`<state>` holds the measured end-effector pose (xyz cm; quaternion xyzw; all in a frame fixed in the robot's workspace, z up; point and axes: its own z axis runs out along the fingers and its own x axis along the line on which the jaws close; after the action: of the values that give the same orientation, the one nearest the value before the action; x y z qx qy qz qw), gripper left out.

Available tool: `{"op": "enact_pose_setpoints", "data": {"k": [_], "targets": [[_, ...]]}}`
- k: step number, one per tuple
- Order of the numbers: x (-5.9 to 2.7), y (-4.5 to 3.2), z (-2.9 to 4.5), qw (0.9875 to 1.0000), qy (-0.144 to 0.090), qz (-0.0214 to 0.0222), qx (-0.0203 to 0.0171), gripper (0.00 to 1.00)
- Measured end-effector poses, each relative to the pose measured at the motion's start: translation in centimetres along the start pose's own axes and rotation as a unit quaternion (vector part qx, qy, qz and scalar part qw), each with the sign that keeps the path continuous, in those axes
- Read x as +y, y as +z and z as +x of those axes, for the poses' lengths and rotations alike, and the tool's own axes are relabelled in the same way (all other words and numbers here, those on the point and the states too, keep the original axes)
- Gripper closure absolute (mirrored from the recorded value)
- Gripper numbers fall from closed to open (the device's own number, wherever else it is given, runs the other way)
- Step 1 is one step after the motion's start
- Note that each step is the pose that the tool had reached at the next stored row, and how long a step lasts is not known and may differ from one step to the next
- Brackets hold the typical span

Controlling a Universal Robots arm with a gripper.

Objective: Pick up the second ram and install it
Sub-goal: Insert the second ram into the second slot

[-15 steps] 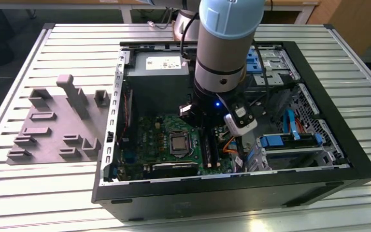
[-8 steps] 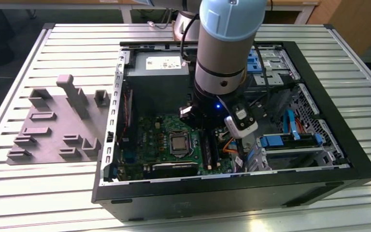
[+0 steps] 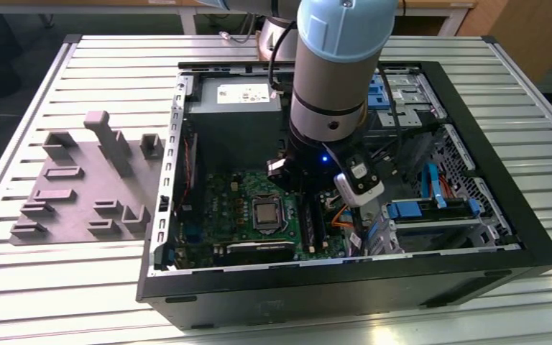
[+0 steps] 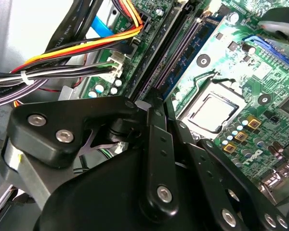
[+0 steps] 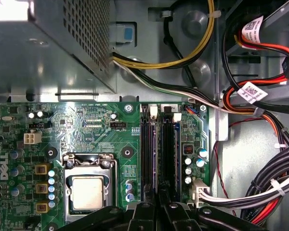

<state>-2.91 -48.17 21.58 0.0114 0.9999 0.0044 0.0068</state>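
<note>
The second ram is something we cannot pick out for sure: a dark strip runs into the gripper [image 5: 159,209] along the memory slots [image 5: 156,154], but we cannot tell whether it is the stick or just a slot. The gripper hangs low inside the open computer case [image 3: 353,280], right over the middle of those two long black slots, in line with them in both wrist views. It is nearly closed, but whether it is clamped on anything we cannot tell, since its black linkage hides the place where the fingertips would meet it. The slots stretch away from the gripper across the green motherboard [image 5: 86,125]. Just beside the gripper, on one side of the slots, sits the CPU socket [image 5: 88,190] with its silver square and metal frame. On the other side, near the gripper, a bundle of black, white, red and orange cables [image 5: 274,183] plugs into the board's edge. Beyond the far end of the slots lies the grey power supply [image 5: 38,48] with a perforated wall. In the exterior view, well apart from the gripper and outside the case, a grey moulded fixture [image 3: 84,180] rests on the ribbed metal table [image 3: 65,287].
</note>
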Motion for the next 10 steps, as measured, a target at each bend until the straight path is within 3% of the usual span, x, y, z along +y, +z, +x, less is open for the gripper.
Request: {"op": "enact_pose_setpoints", "data": {"k": [10], "targets": [[0.17, 0.04, -0.01, 1.0000, -0.001, -0.0001, 0.0000, 0.86]]}}
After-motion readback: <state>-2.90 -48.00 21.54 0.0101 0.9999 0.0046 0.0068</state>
